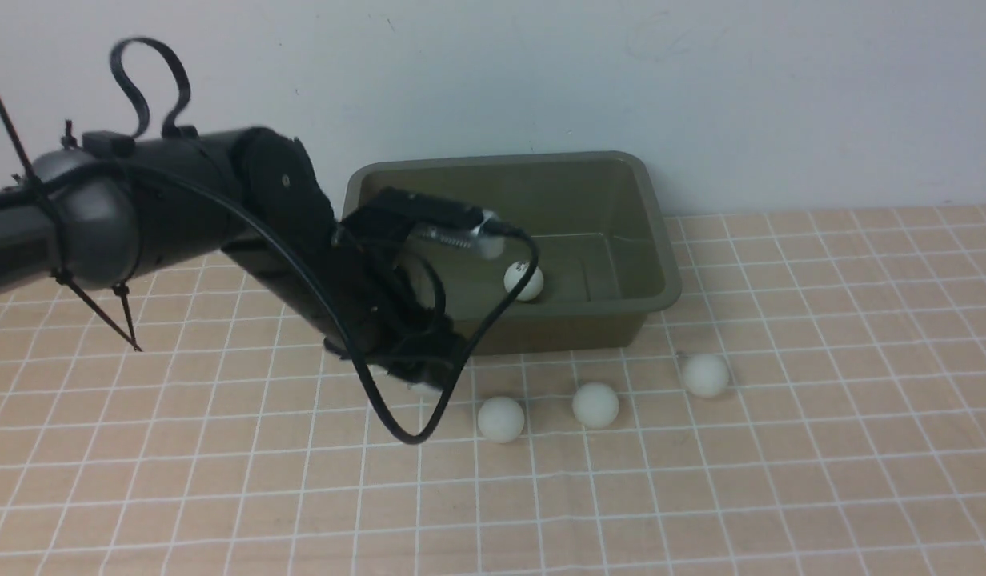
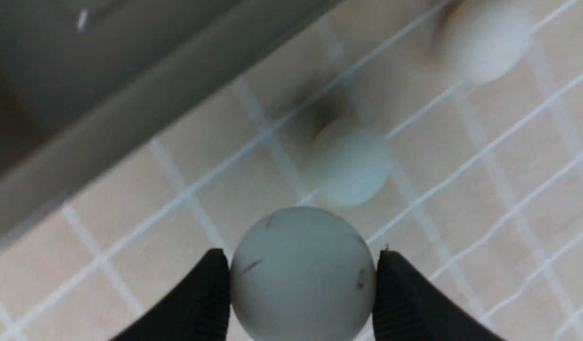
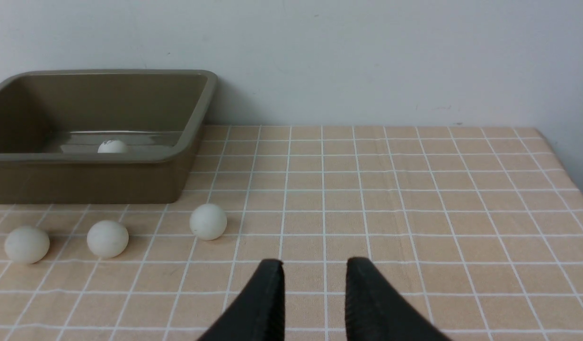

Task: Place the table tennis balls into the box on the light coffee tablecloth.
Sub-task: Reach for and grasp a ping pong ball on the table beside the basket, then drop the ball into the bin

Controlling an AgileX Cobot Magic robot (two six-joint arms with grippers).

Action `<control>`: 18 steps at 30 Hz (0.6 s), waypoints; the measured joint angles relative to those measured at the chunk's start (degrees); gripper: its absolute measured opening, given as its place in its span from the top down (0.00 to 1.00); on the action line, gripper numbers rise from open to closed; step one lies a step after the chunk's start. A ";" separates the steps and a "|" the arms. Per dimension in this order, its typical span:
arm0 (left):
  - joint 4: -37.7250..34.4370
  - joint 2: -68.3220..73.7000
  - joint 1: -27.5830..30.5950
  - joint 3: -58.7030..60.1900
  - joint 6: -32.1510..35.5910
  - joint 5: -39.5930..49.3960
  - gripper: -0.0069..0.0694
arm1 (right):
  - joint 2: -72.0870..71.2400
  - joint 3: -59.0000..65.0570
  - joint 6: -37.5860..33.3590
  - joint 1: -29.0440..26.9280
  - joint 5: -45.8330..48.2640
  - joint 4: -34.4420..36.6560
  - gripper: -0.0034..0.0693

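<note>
In the left wrist view my left gripper [image 2: 301, 255] is shut on a scuffed white table tennis ball [image 2: 302, 279], both black fingers pressing its sides, just above the light coffee tablecloth [image 2: 462, 213]. In the front view that gripper [image 1: 421, 386] hangs low in front of the olive-green box [image 1: 557, 330], near its left front corner. One ball [image 1: 524, 282] lies inside the box. Three more balls [image 1: 501, 419] [image 1: 595, 404] [image 1: 706, 374] rest on the cloth before the box. My right gripper [image 3: 315, 263] is open and holds nothing; it is far right of the balls and out of the front view.
The box stands against a white wall [image 1: 701, 80]. The left arm's looped black cable [image 1: 413, 436] dangles close to the nearest loose ball. The cloth's right edge [image 3: 568, 166] shows in the right wrist view.
</note>
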 joint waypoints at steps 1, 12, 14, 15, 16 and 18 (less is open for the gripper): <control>-1.84 -0.37 -0.12 -1.12 2.79 -0.23 0.50 | 0.00 0.00 0.00 0.00 -0.13 0.00 0.71; -7.23 8.67 5.64 -11.67 12.42 -9.32 0.50 | 0.00 0.00 0.00 0.00 -0.14 -0.56 0.71; -7.03 10.96 6.47 -13.27 12.78 -7.82 0.47 | 0.00 0.00 0.00 0.00 -0.14 -0.56 0.71; -6.96 11.46 6.59 -14.03 12.87 -6.90 0.44 | 0.00 0.00 0.00 0.00 -0.14 -0.56 0.71; -6.78 12.07 6.83 -15.03 12.87 -5.12 0.41 | 0.00 0.00 0.00 0.00 -0.14 -0.56 0.71; -6.52 12.21 7.01 -17.66 12.06 -0.16 0.35 | 0.00 0.00 0.00 0.00 -0.14 -0.56 0.71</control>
